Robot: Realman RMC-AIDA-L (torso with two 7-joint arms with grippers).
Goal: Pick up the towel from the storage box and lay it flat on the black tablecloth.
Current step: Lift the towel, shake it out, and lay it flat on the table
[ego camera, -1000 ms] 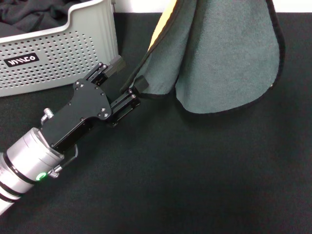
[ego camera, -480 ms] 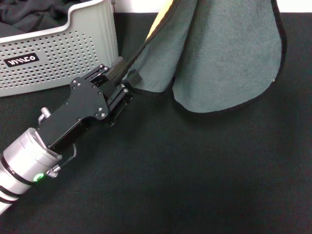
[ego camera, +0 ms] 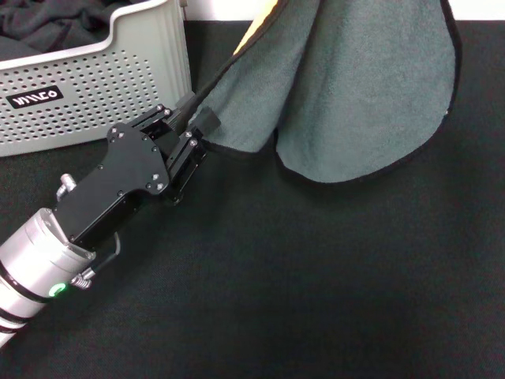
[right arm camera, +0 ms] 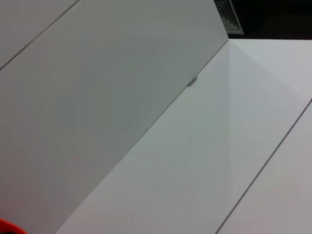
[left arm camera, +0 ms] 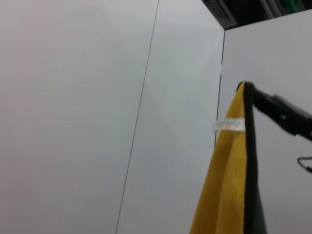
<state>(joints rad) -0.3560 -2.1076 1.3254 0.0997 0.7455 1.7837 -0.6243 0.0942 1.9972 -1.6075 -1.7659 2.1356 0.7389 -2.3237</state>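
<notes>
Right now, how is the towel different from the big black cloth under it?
The towel hangs in the air, draped in folds; the black tablecloth lies flat. The towel shows grey-green and yellow with a black hem; the tablecloth is plain black. The towel is far smaller than the tablecloth. The left gripper is closing its jaws on the towel's lower corner; nothing holds the tablecloth. Both are soft fabric.

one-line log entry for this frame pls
stage: spreading | towel: hanging over tablecloth, grey-green face to camera | left gripper: closing on towel's lower corner | right gripper: not in view | box: holds dark cloth
</notes>
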